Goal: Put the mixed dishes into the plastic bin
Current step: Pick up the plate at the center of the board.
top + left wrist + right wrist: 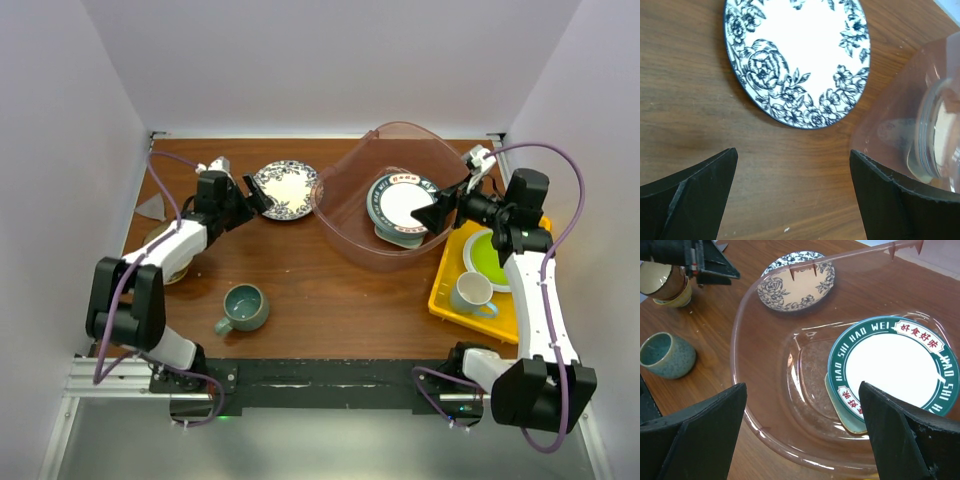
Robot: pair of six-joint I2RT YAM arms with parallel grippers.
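A blue-patterned plate (285,190) lies flat on the table just left of the plastic bin (345,215). My left gripper (255,196) is open and empty, hovering at the plate's near-left edge; in the left wrist view the plate (797,55) lies ahead of the gripper (792,190). Inside the bin a white plate with a green lettered rim (895,365) rests on a mint dish (840,410). My right gripper (435,215) is open and empty over the bin's right side. A grey-teal mug (243,307) stands at front left. Stacked bowls (165,255) sit partly hidden under the left arm.
A yellow tray (445,290) at the right holds a lime-green plate (490,258) and a white mug (472,293). The bin wall (920,125) stands close on the right of my left gripper. White walls enclose the table on three sides.
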